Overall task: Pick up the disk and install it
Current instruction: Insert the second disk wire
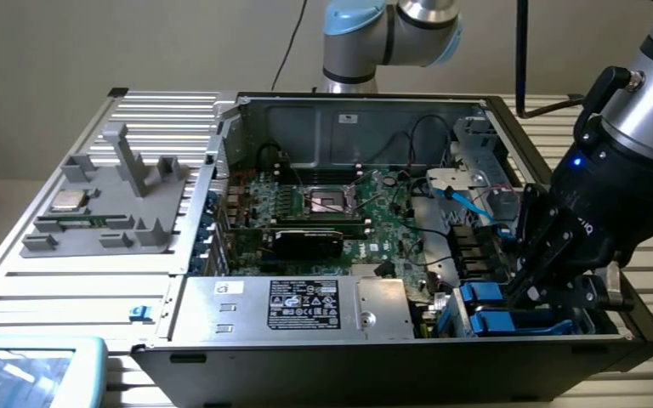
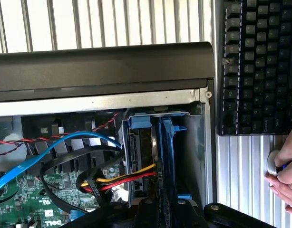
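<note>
The hand (image 1: 553, 285) reaches into the drive bay at the corner of the open case (image 1: 338, 361), nearly closed on the disk (image 2: 158, 156), which stands on edge in its blue carrier, partly slid in beside another blue carrier (image 2: 177, 152). By its looks the disk is stiff, fairly heavy and shock-sensitive. It is best held by the carrier's plastic sides, clear of the cables (image 2: 112, 178) just beside it.
</note>
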### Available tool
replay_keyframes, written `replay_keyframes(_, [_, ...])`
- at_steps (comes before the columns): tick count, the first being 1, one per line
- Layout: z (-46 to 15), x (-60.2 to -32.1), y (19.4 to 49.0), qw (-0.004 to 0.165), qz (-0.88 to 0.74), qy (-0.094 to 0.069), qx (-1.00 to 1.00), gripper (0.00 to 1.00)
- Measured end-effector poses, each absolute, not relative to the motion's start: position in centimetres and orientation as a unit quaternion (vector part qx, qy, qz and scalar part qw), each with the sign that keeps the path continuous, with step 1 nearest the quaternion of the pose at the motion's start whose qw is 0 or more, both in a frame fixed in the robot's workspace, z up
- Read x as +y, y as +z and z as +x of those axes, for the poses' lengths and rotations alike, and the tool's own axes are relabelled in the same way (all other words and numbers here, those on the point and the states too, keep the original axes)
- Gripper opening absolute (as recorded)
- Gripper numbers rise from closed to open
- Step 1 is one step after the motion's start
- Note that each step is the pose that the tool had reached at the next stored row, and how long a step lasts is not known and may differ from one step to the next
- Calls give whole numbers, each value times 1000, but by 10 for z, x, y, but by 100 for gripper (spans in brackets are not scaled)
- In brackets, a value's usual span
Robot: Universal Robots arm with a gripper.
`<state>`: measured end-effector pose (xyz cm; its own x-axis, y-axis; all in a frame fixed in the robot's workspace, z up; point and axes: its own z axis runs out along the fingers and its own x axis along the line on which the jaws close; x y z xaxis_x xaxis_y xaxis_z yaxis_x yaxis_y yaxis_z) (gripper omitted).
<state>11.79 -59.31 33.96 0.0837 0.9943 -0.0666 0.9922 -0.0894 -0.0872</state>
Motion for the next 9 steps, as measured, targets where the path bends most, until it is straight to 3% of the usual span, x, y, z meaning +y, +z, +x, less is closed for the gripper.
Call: replay_keyframes(9, [125, -588, 340, 12, -738, 57, -672, 16])
